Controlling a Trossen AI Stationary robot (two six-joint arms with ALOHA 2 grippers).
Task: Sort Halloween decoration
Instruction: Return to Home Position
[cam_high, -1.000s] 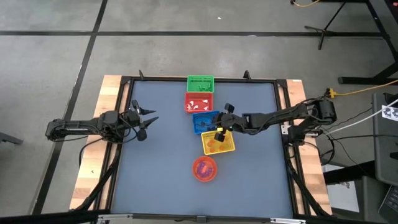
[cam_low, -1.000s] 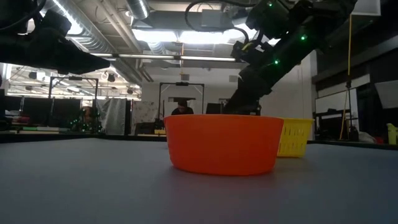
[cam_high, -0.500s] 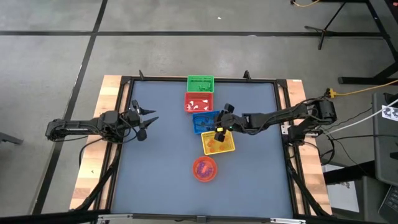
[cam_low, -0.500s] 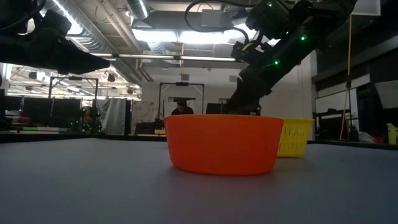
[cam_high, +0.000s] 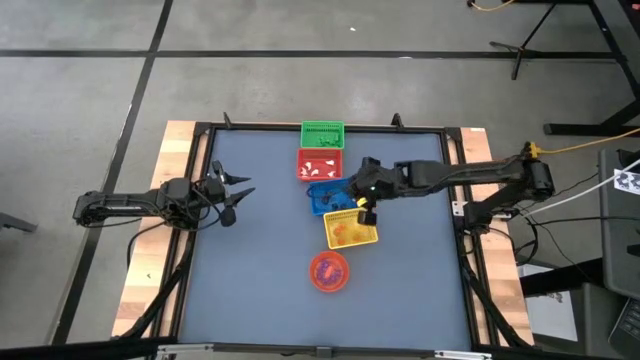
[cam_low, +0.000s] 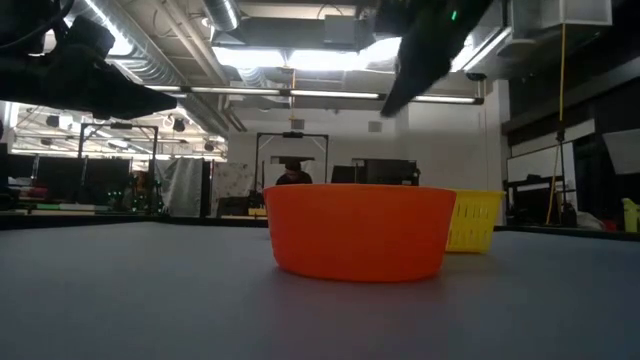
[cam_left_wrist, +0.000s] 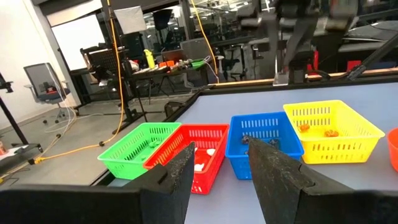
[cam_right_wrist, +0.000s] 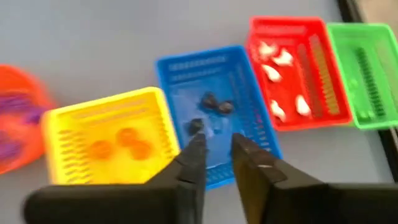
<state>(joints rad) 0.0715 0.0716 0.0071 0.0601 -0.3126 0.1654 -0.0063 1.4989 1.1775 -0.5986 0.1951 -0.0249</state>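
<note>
Grey-blue table (cam_high: 260, 250), four baskets lined up down its middle, and the sort looks all but done. White trinkets (cam_right_wrist: 280, 59) lie in the red basket (cam_right_wrist: 286, 22), dark trinkets (cam_right_wrist: 214, 102) in the blue basket (cam_right_wrist: 186, 61), and orange trinkets (cam_right_wrist: 127, 140) in the yellow basket (cam_right_wrist: 99, 104). What the green basket (cam_right_wrist: 364, 68) holds is too small to tell. Something purple shows in the bowl (cam_low: 355, 230), but it is too blurred to name.

Now the danger. The right gripper (cam_right_wrist: 217, 142) hangs over the blue basket, with the yellow one just beside it. If it swings home while dipping low, I'd worry about a finger clipping a rim. That could drag a basket out of line or tip trinkets onto the table. From table height the arm sits well above the bowl, so the margin looks fair. A fast, sweeping retreat would be the likeliest cause of trouble.

Its fingers are parted only a little, with nothing between them and nothing touched. The left gripper (cam_left_wrist: 222, 152) waits near the table's left edge, fingers spread, holding nothing.
</note>
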